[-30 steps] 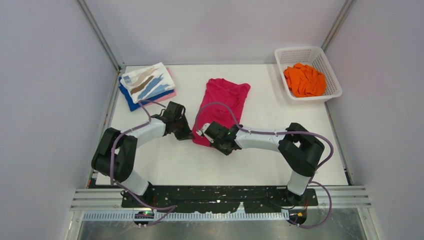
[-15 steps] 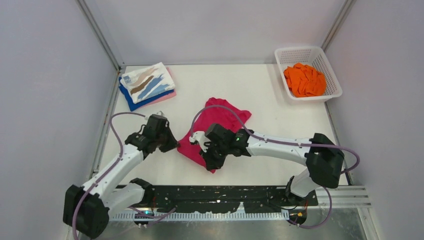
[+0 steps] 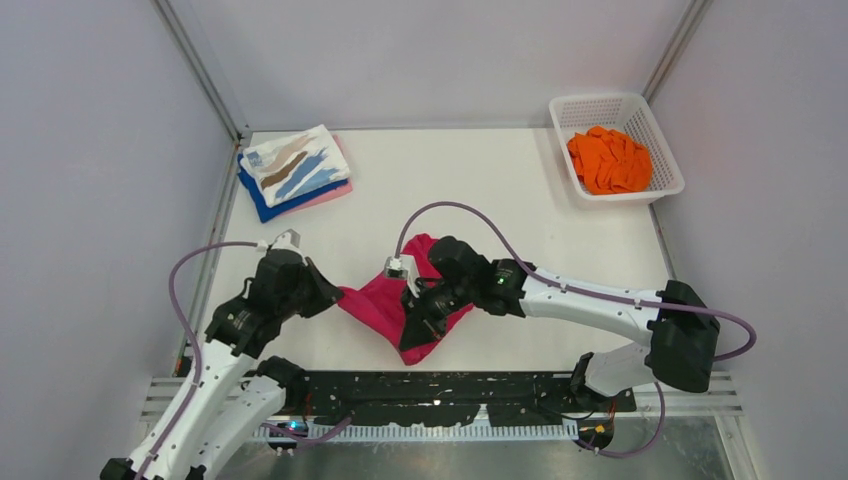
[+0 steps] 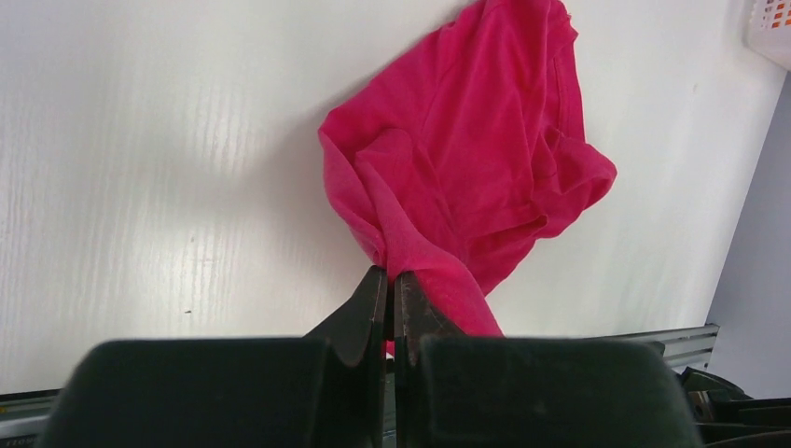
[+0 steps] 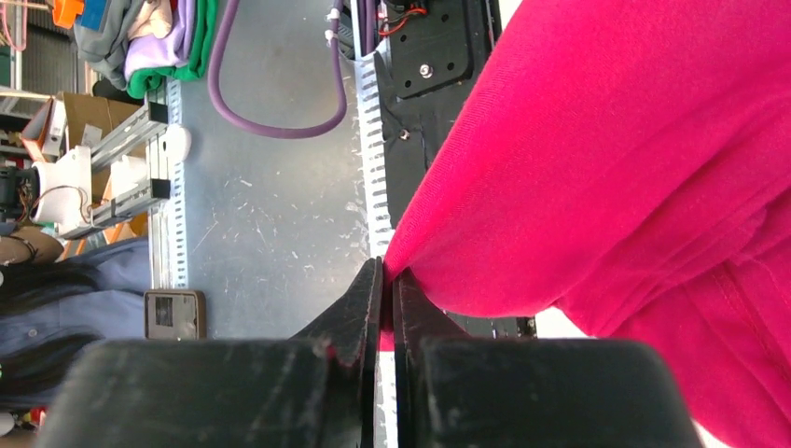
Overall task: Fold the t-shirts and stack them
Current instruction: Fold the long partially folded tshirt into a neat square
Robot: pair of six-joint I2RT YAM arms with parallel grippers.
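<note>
Left pincer and right pincer, each clamped on magenta t-shirt slung between them; folded stack beyond left, basket beyond right.

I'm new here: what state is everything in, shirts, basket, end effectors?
magenta t-shirt: bunched, unfolded, pinched at two edges
left end effector: shut on the magenta t-shirt
right end effector: shut on the magenta t-shirt
white streaked t-shirt: folded, topmost of three
blue t-shirt: folded, under the white streaked t-shirt
pale pink t-shirt: folded, under the white streaked t-shirt
orange t-shirt: crumpled in the basket
basket: upright, holding the orange t-shirt
</note>
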